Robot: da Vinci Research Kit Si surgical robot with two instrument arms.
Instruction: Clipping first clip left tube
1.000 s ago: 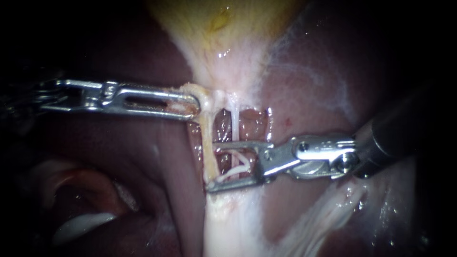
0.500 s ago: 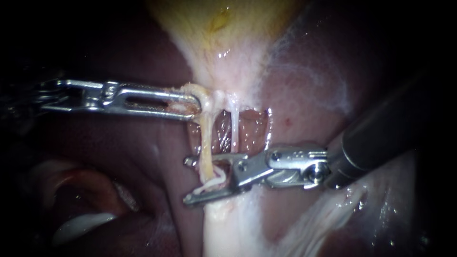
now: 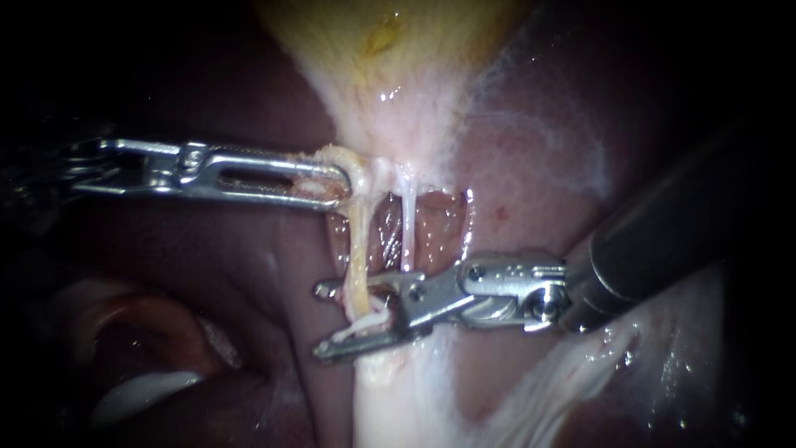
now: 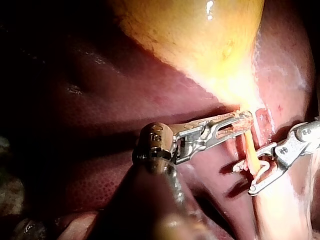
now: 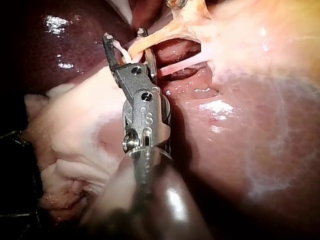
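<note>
Endoscope view, clock positions.

Liver (image 3: pixel 531 166): dark red, fills the field behind everything.

Gallbladder (image 3: pixel 390 41): yellow, at 12 o'clock, narrowing downward to a pale neck near centre.

Pale tissue band (image 3: pixel 398 398): runs from just below centre to 6 o'clock.

Right instrument (image 3: pixel 332 322): dark shaft enters from 3 o'clock and the metal jaws point toward 9 o'clock, just below centre. The jaws are parted with a clear gap, one blade on each side of the left tube, not clamped.

Left instrument (image 3: pixel 336 184): enters from 9 o'clock, tip just left of centre. Its jaws are clenched on the pale neck tissue of the gallbladder, where the tubes begin.

Left tube (image 3: pixel 356 249): yellowish strand, taut, running from the left instrument's tip toward 6 o'clock. Its lower end passes between the right instrument's parted jaws.

Right tube (image 3: pixel 406 224): thinner white strand, just to the 3 o'clock side of the left tube. It lies outside the jaws, behind their hinge end.

Clip (image 3: pixel 373 319): white and spread open, seated between the right instrument's jaws. It touches the left tube at its lower end.
</note>
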